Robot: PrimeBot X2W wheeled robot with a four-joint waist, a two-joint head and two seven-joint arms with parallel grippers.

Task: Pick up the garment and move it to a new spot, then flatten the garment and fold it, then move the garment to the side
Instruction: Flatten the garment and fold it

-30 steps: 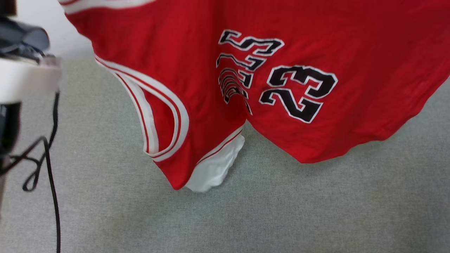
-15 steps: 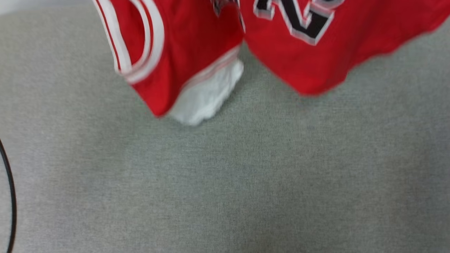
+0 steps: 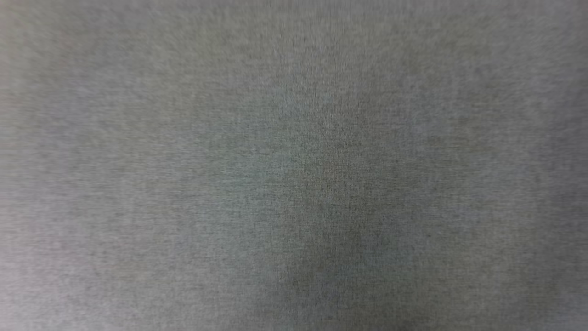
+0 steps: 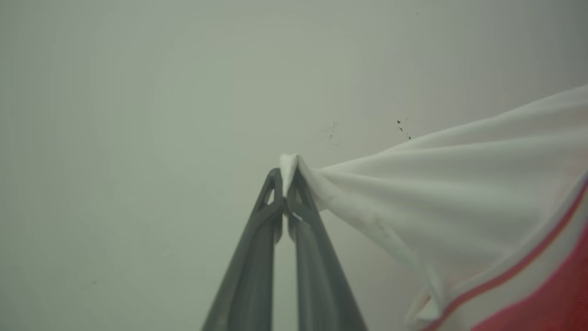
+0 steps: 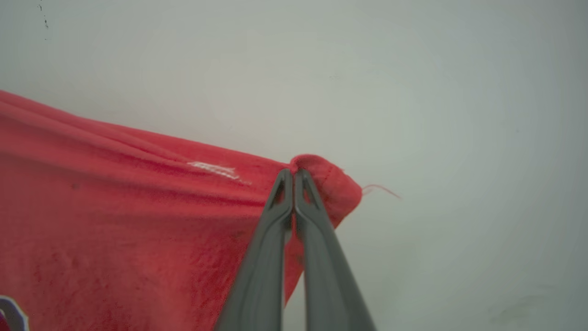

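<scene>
In the left wrist view my left gripper (image 4: 285,177) is shut on the tip of the white sleeve of the garment (image 4: 459,193). The cloth stretches away to the right, and its red-and-white striped trim and red body show at the lower right. Seen from the right wrist, my right gripper (image 5: 294,177) is shut on a bunched red corner of the garment (image 5: 115,207), which spreads out to the left. Both pinched edges hang in front of a pale plain wall.
The head view looks down at blurred grey carpet (image 3: 294,165). A pale wall (image 4: 183,92) with a few small dark specks (image 4: 403,128) stands behind both grippers.
The head camera has tilted down. The hanging red garment slid up and out of its picture, along with the black cable and the white edge at the left, leaving grey carpet.
</scene>
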